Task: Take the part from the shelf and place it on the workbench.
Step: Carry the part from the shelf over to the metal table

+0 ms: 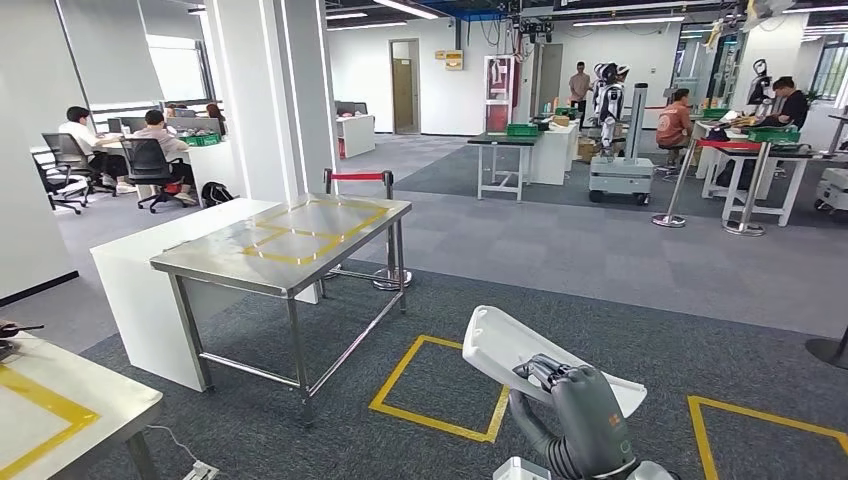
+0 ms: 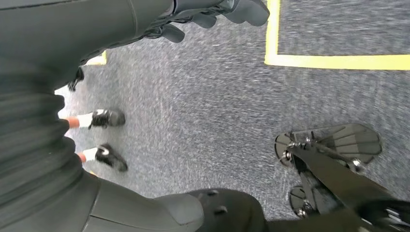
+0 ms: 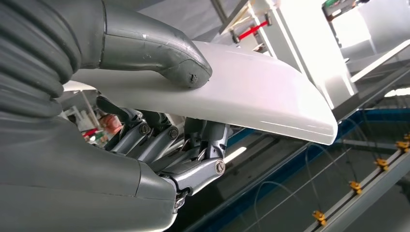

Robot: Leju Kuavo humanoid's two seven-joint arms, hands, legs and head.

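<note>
Part point(image 1: 505, 345): white, long and shallow; you had it in the right hand point(image 1: 575, 400), low in the head view, right of centre; its long axis ran from upper left to lower right across that view, one end jutting past the hand toward the workbench point(image 1: 290, 245).

Right hand, grip: in the right wrist view the thumb point(image 3: 159, 55) lay pressed on one face of the part point(image 3: 251, 92) and the darker fingers point(image 3: 159, 140) were curled against the opposite face; a firm clamp, by the look of it, with much of the part's length overhanging beyond the fingers.

Left hand point(image 2: 208, 14): hanging over the carpet; fingers partly curled, nothing seen in them; whether closed or loose, you could not tell.

Workbench: steel-topped, yellow tape outlines on its surface; it stood ahead and to the left of the part, well apart from it, with carpet between.

Governing relation: the bench lay leftward and forward of the held part, so you would likely have needed to close on it and swing the right arm across; the right hand was the only one loaded and the nearer.

Taped square point(image 1: 440, 390): yellow, on the floor just under the part.
</note>
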